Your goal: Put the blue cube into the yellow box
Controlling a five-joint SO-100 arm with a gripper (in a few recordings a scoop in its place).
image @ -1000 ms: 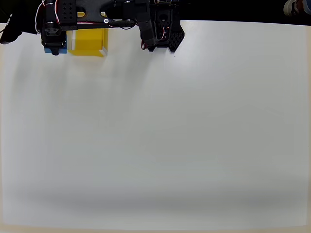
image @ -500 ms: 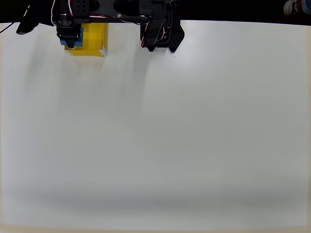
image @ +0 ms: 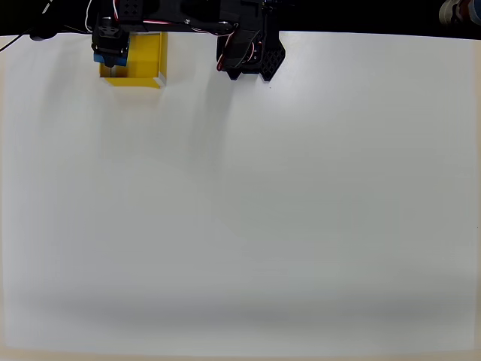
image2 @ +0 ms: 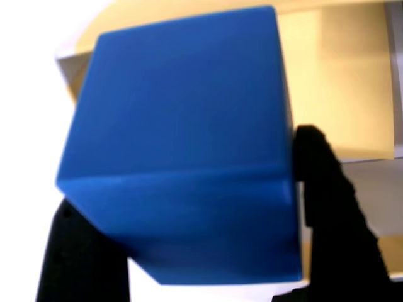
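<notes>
Blue cube point(image2: 182, 145): held aloft, pinched between the two black fingers point(image2: 330, 207) of the gripper point(image: 110, 50), which press its left and right faces in the wrist view. In the overhead view the blue cube point(image: 101, 56) sits at the far left corner of the table point(image: 301, 210), now over the left part of the yellow box; a second ago it hung outside the box's left wall, and half a second ago it had just reached that wall.

Yellow box point(image: 146, 60): unmoved, open top upward, against the table's far edge. In the wrist view its floor point(image2: 334, 94) shows past the cube's right side, a white-edged wall at the left.

Status: carry nearly complete. The cube appears close to the left wall, so a slight shift toward the box's middle before letting go looks prudent. Release not yet made.
</notes>
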